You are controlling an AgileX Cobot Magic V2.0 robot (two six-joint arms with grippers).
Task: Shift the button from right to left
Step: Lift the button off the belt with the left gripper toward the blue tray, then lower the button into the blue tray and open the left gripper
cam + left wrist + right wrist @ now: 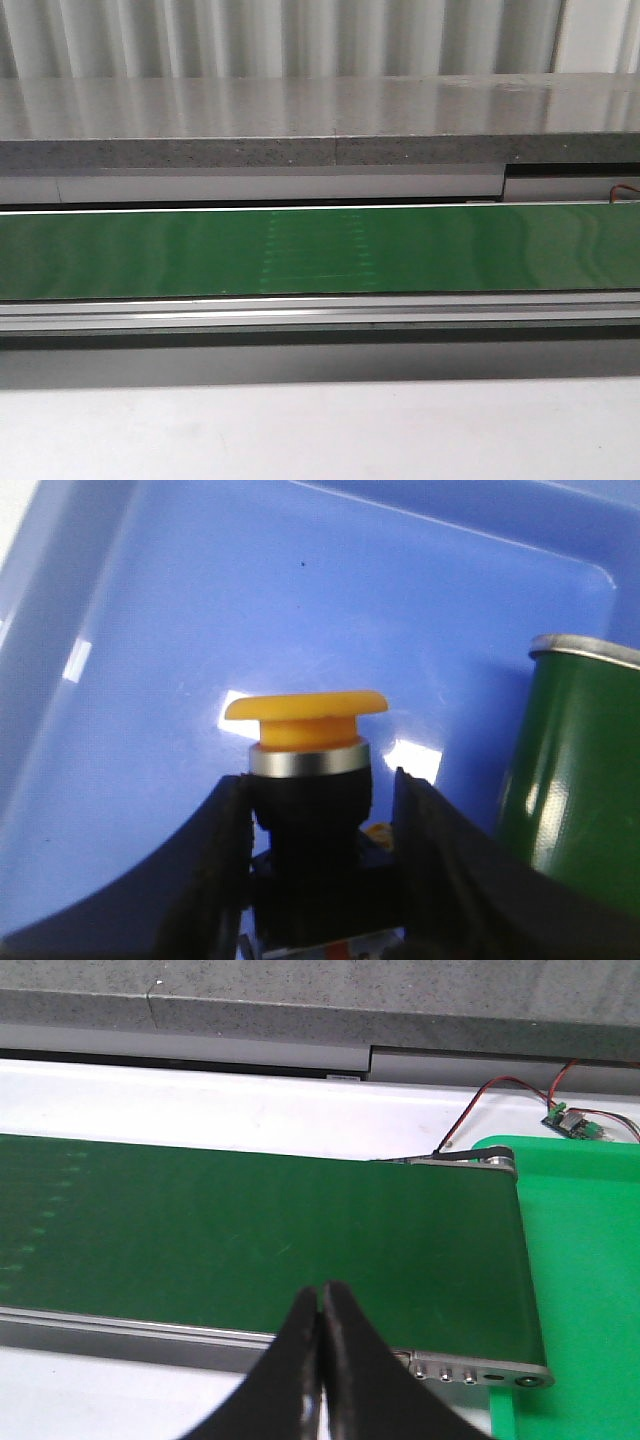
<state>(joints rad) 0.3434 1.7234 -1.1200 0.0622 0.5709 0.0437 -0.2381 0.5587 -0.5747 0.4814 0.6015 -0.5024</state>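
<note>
The button (305,720) shows in the left wrist view: a yellow-orange mushroom head, a silver ring, a black collar and a boxy block behind. My left gripper (318,777) is shut on it, a black finger on either side of its body, and holds it over the floor of a blue tray (300,580). My right gripper (322,1290) is shut and empty, above the near edge of the green conveyor belt (250,1220) close to its end. The front view shows neither gripper nor the button.
The belt's green end (575,770) stands beside the blue tray. A bright green tray (590,1260) lies past the belt's other end, with a small circuit board (570,1120) and wires behind. The belt (320,250) spans the front view below a grey ledge (320,120).
</note>
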